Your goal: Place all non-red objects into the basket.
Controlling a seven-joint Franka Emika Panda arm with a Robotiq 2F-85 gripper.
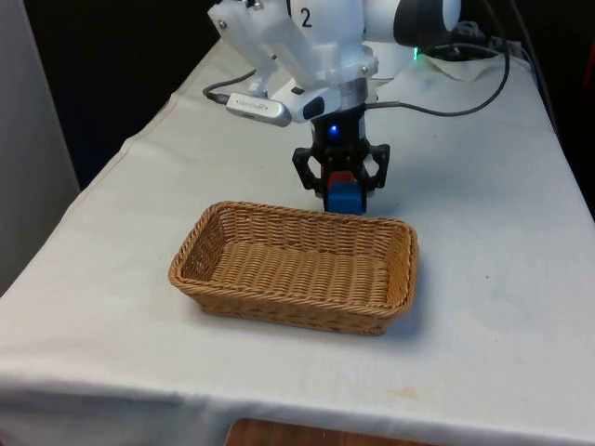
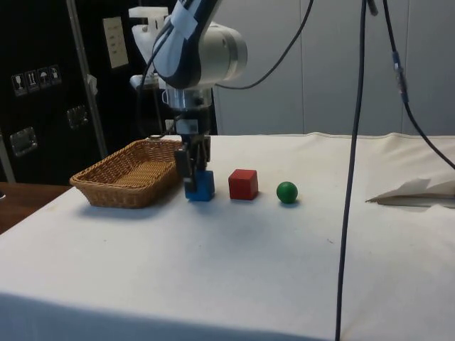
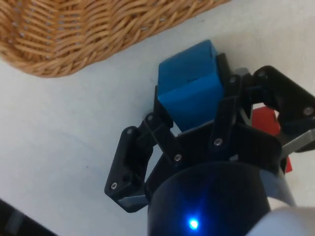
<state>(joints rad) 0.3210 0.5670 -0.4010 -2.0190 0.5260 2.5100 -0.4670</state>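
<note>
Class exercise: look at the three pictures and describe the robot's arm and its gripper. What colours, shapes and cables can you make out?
The arm is white, built from rounded, glossy segments, with a dark band at one joint. The gripper is black: two fingers made of angular linked bars joined by small silver screws, under a round black base. Black cables trail across the white cloth behind it.
</note>
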